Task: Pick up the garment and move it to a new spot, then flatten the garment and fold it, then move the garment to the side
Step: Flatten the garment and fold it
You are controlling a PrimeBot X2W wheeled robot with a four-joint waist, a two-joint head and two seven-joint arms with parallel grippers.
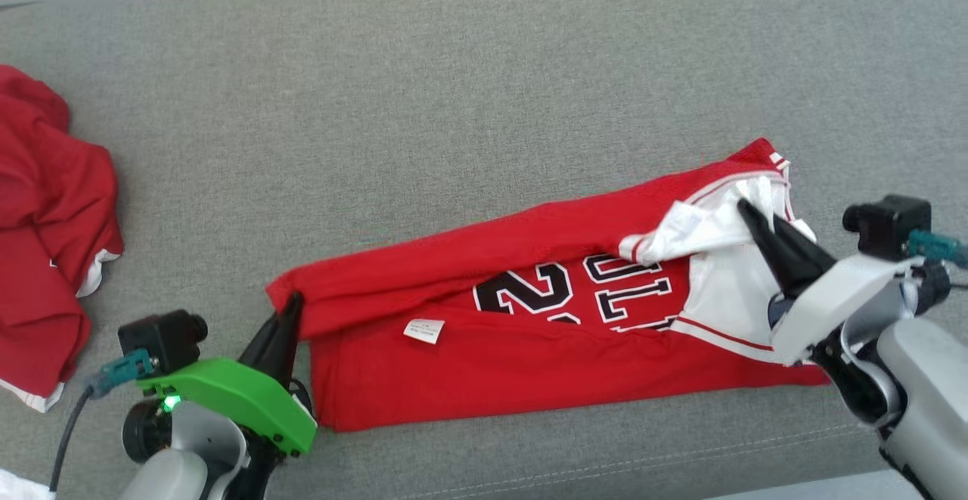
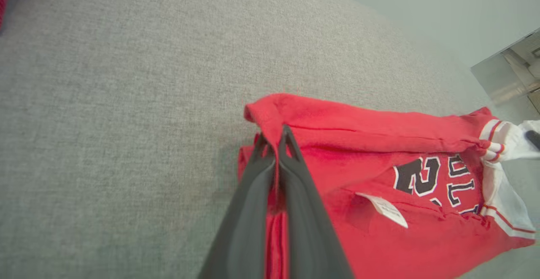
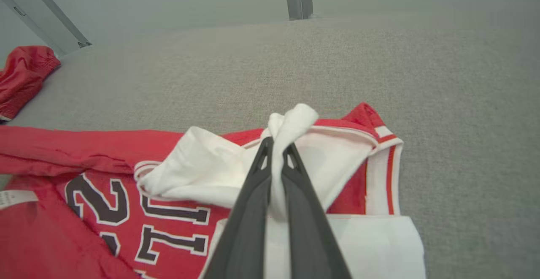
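Here, close in, the left gripper (image 1: 292, 305) is clamped on a red corner fold of the garment (image 1: 491, 364). Its wrist view shows cloth squeezed thin between the dark tapered fingers (image 2: 253, 194), a pinch the head view hides behind the finger's edge. The right gripper (image 1: 745, 206) is clamped too, on a twisted bunch of white cloth at the garment's other end. From its wrist the bunch stands up past the fingertips (image 3: 263, 156).

The garment lies stretched between the two grippers, a smooth red jersey with black, white-edged numerals and red-and-white striped trim. Its far long edge is folded over toward the robot, half covering the numerals. A small white label (image 1: 423, 330) sits just right of the left gripper.

Under it all is a grey woven surface (image 1: 454, 107), coarse in grain. Well left of the left gripper lies a crumpled red heap (image 1: 45, 243), and past it the right wrist view catches pale metal posts (image 3: 50, 21).
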